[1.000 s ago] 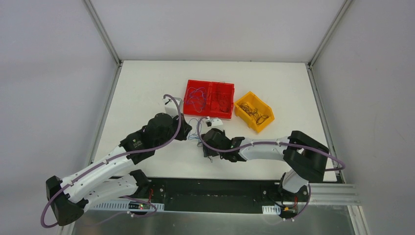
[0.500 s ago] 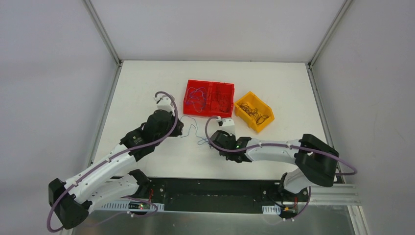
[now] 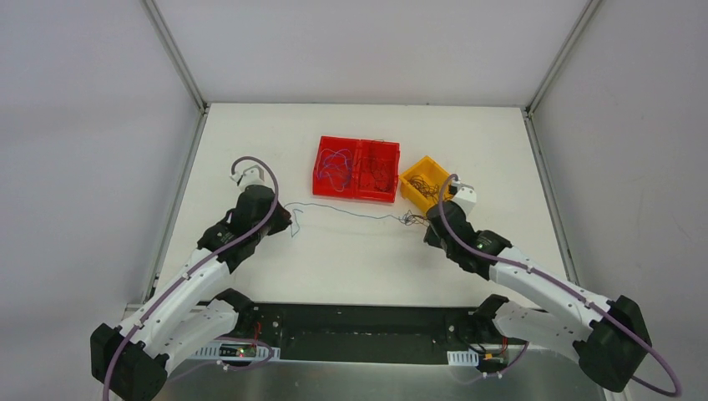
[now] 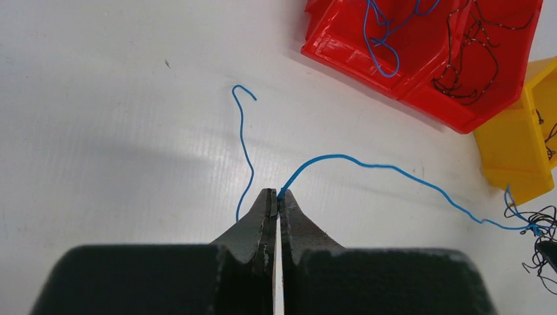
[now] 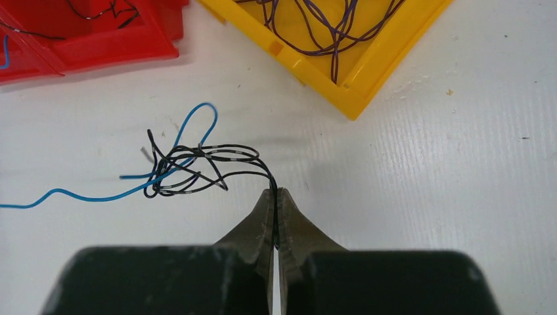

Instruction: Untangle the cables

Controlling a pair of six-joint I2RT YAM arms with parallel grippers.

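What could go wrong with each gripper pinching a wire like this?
The blue wire loops through the black wire clump, so pulling apart may tighten the knot. The left gripper and right gripper pinch only at their very tips; either wire could slip free.

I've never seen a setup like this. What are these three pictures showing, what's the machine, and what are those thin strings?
Two white robot arms are bolted at the near edge of a white table. One picture looks down from above. The other two come from cameras on each wrist, showing dark pincer fingers. The left gripper is shut on a thin blue wire. The right gripper is shut on a knot of thin black wire that the blue one runs into. Beyond lie a red two-compartment plastic bin and a yellow plastic bin, holding more wires.
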